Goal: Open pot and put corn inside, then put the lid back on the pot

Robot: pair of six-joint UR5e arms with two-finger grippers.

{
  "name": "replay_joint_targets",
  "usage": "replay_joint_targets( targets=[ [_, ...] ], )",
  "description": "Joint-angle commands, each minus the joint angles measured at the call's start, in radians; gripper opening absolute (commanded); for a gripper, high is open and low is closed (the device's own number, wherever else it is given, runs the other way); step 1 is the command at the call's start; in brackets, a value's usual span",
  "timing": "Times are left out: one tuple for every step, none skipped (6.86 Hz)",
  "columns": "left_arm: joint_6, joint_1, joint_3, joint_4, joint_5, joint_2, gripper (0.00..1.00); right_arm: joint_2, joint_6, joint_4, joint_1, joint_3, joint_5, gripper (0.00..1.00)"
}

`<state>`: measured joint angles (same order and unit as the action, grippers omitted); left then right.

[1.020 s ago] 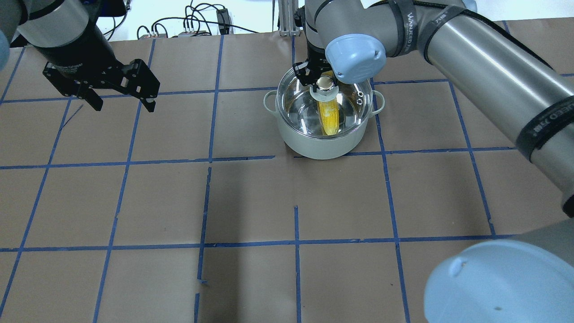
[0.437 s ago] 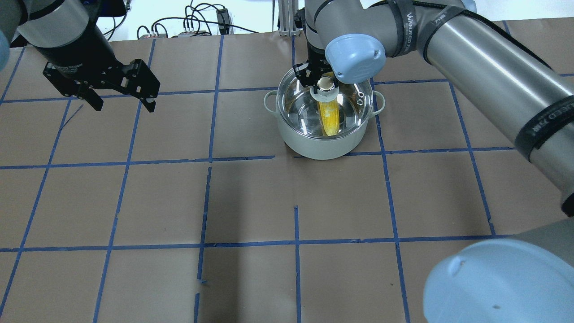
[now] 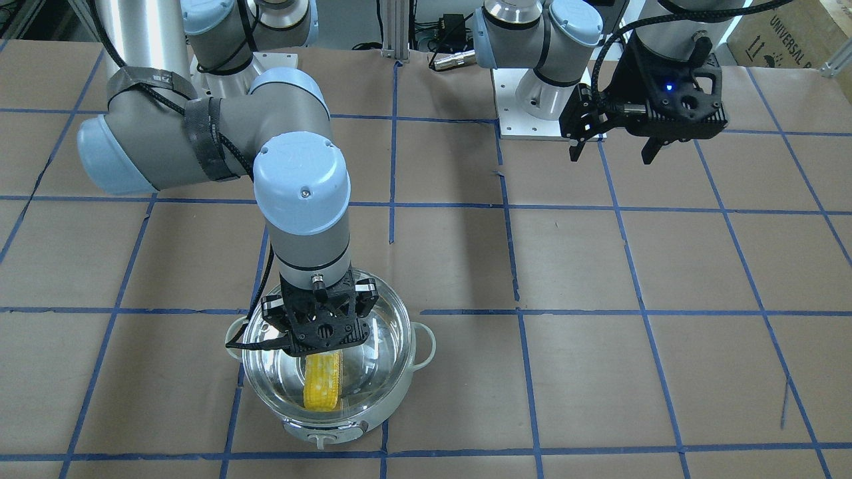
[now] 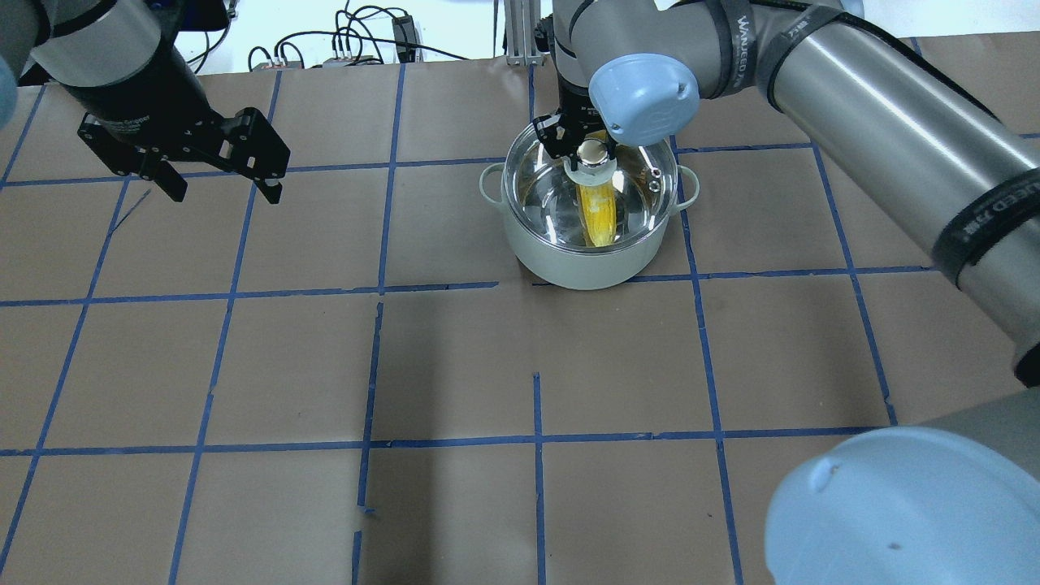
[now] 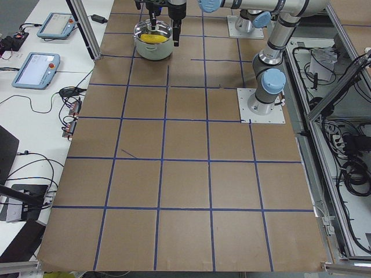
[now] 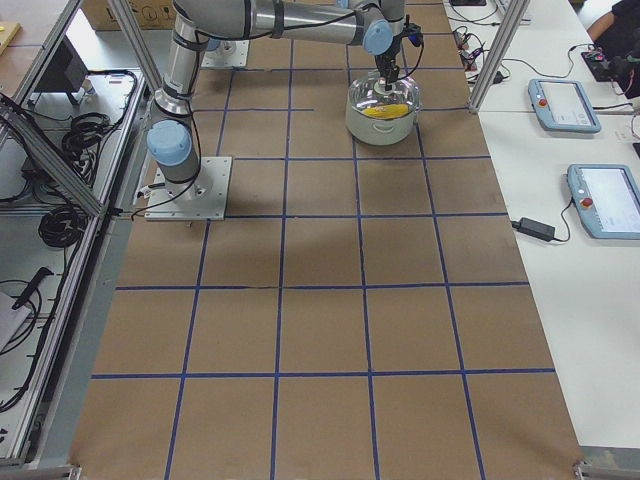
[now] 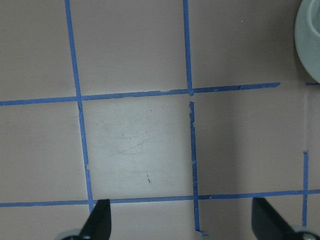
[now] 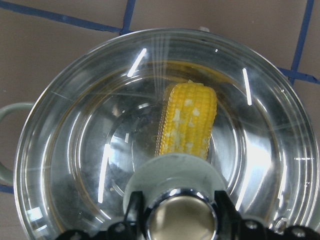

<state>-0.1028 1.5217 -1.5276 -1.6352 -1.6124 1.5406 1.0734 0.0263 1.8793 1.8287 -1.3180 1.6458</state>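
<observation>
The pale grey-white pot (image 4: 585,264) stands on the far middle of the table in the top view, near and left of the middle in the front view (image 3: 389,412). The yellow corn (image 4: 600,219) lies inside it, seen through the glass in the front view (image 3: 323,382) and the right wrist view (image 8: 189,120). The clear domed lid (image 4: 544,191) sits level over the pot's rim (image 3: 386,346); I cannot tell if it rests fully. My right gripper (image 4: 591,154) is shut on the lid's knob (image 8: 180,220). My left gripper (image 4: 219,191) is open and empty above the table far to the left in the top view, on the right in the front view (image 3: 612,153).
Cables and a metal rail (image 4: 366,41) run along the far table edge. The arm base plates (image 3: 539,126) stand on the robot's side. Operator pendants (image 6: 565,105) lie on a side table. The pot's edge (image 7: 310,45) shows at the left wrist view's corner.
My right gripper with the lid has shifted slightly toward the far side over the pot. The left arm has not moved.
</observation>
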Motion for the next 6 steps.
replay_joint_targets(
  targets=[
    [0.000,0.000,-0.002,0.000,0.000,-0.001,1.00,-0.015,0.000,-0.052,-0.002,0.040,0.000,0.27],
    [0.000,0.000,-0.005,0.000,-0.001,-0.002,1.00,-0.024,0.000,-0.083,-0.002,0.063,-0.001,0.38],
    [0.000,0.000,-0.005,0.000,-0.001,-0.002,1.00,-0.026,0.000,-0.089,-0.002,0.068,-0.003,0.68],
    [0.000,0.000,-0.005,0.000,-0.001,-0.004,1.00,-0.027,0.000,-0.091,-0.002,0.068,-0.001,0.74],
    [0.000,0.000,-0.005,0.000,-0.001,-0.002,1.00,-0.027,0.000,-0.086,0.000,0.068,-0.001,0.78],
    [0.000,0.000,-0.005,0.000,-0.001,-0.002,1.00,-0.032,0.000,-0.083,-0.002,0.071,-0.001,0.79]
  ],
)
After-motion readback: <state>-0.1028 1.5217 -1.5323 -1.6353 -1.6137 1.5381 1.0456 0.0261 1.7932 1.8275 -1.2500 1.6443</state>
